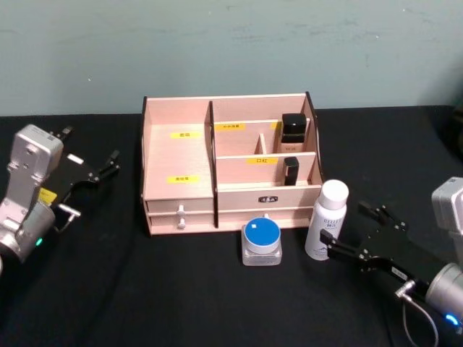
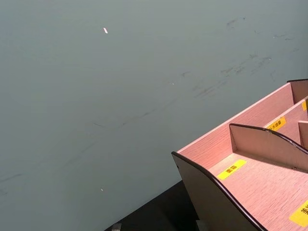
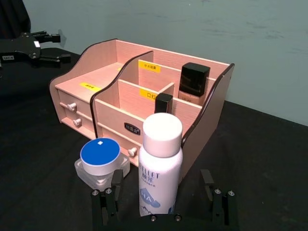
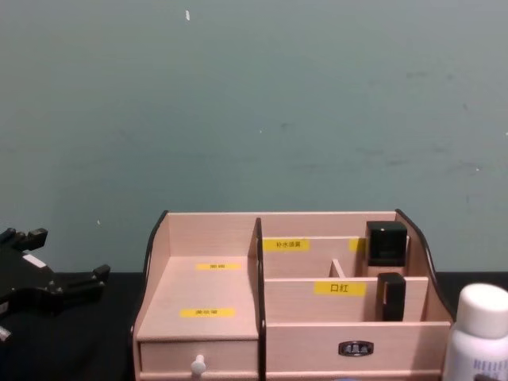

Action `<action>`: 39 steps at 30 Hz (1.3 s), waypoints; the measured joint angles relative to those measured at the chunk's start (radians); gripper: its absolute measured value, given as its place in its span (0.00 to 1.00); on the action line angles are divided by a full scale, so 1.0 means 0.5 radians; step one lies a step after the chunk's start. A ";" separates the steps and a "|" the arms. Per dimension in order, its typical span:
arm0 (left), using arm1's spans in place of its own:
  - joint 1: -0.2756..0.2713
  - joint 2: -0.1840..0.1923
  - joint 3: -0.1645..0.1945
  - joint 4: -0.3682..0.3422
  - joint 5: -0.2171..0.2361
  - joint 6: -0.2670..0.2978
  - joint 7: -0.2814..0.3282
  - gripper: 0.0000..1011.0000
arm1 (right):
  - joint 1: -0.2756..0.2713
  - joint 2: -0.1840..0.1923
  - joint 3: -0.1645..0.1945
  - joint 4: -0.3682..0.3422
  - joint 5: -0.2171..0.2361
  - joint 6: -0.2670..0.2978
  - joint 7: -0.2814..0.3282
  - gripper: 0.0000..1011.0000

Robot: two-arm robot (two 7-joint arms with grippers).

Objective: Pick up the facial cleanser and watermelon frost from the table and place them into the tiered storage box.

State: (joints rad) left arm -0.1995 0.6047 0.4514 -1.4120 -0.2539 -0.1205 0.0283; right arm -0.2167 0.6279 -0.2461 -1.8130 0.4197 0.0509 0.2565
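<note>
Black cloth covers the table (image 1: 145, 289), on which all task items are set. Nearest the robot, on its right, the right gripper (image 1: 343, 225) is held low with its jaws spread wide. In the right wrist view the white bottle (image 1: 325, 224), taken to be the facial cleanser, is framed between the two fingers. No contact can be made out.

The bottle stands upright just in front of the right front corner of the tiered storage box (image 1: 177, 116). It is judged to be light, rigid and smooth-walled. Because it is tall on a narrow base, it is likely to tip if pushed from one side. Hold is best taken at mid-body, below the white cap, with both fingers closing evenly.

Just beside the bottle, toward the robot's left, a squat clear jar with a blue lid (image 1: 261, 242) is placed. It is taken to be the watermelon frost. It is judged stiff, possibly slippery, and best gripped across its body under the lid.

Behind both items, the box is seen with two black containers (image 1: 293, 129) in its right-hand compartments. Nothing is seen on the wide left tier.

The left gripper (image 1: 92, 144) is parked well to the left of the box, its jaws released and holding nothing. A plain teal wall (image 1: 231, 50) closes the scene.
</note>
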 joint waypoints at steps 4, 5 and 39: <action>0.000 0.000 0.000 0.000 0.000 0.000 0.000 0.99 | 0.054 -0.041 -0.011 0.052 -0.018 0.006 0.037 0.99; 0.000 0.000 0.000 0.000 0.000 0.000 0.000 0.99 | 0.054 -0.041 -0.011 0.052 -0.018 0.006 0.037 0.99; 0.000 0.000 0.000 0.000 0.000 0.000 0.000 0.99 | 0.256 -0.222 -0.041 0.230 -0.144 0.065 0.165 0.99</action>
State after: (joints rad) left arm -0.1995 0.6047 0.4514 -1.4120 -0.2539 -0.1205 0.0283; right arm -0.0887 0.5168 -0.2667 -1.6979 0.3478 0.0835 0.3392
